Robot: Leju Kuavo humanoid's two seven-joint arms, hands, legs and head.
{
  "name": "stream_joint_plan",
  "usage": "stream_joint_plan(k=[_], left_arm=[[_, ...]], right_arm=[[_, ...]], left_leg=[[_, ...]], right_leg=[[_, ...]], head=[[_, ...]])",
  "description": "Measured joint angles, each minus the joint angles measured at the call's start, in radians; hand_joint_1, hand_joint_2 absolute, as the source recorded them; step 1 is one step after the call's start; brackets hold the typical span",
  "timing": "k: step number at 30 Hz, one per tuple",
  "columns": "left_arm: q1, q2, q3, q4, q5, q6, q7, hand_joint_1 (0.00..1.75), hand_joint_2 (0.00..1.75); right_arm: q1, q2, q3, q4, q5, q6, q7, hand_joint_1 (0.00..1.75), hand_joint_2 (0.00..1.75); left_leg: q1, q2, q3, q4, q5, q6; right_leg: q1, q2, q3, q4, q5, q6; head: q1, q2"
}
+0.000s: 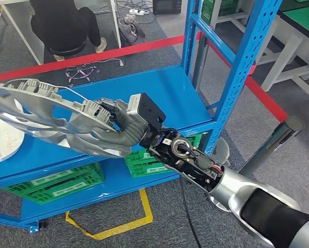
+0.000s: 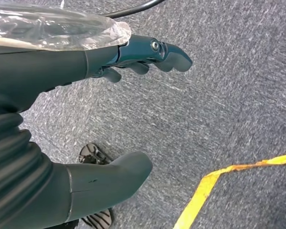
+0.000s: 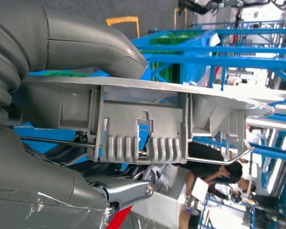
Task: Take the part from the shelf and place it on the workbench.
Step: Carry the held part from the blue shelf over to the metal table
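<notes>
A large silver-grey moulded part (image 1: 47,111) with ribs and curved vanes hangs just above the blue shelf (image 1: 176,93). My right hand (image 1: 123,129) grips its near end, fingers wrapped under the rim. In the right wrist view the thumb (image 3: 98,40) presses on the part's (image 3: 141,129) flat edge, with the fingers beneath. My left hand (image 2: 98,114) hangs over grey carpet, thumb (image 2: 109,179) and fingers (image 2: 148,52) apart, holding nothing.
A white flat piece (image 1: 4,139) lies on the shelf at the left. Green crates (image 1: 55,181) sit on the lower level. A blue upright post (image 1: 242,67) stands to the right. A person (image 1: 63,23) sits beyond red floor tape (image 1: 86,58).
</notes>
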Motion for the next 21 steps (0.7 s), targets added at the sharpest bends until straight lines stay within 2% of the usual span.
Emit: stream_joint_plan(k=[6,21], left_arm=[[0.0,0.0,-0.003,0.0,0.008,0.006,0.0,0.0,1.75],[-0.003,0.0,-0.019,0.0,0.002,0.002,0.017,0.0,1.75]], right_arm=[[0.03,0.0,-0.01,0.008,-0.011,0.043,-0.023,1.75,1.75],[0.052,0.004,-0.02,0.039,-0.011,0.046,-0.047,1.75,1.75]], left_leg=[[0.0,0.0,0.0,0.0,0.0,0.0],[0.0,0.0,0.0,0.0,0.0,0.0]], right_leg=[[0.0,0.0,0.0,0.0,0.0,0.0],[0.0,0.0,0.0,0.0,0.0,0.0]], head=[[0.0,0.0],[0.0,0.0]])
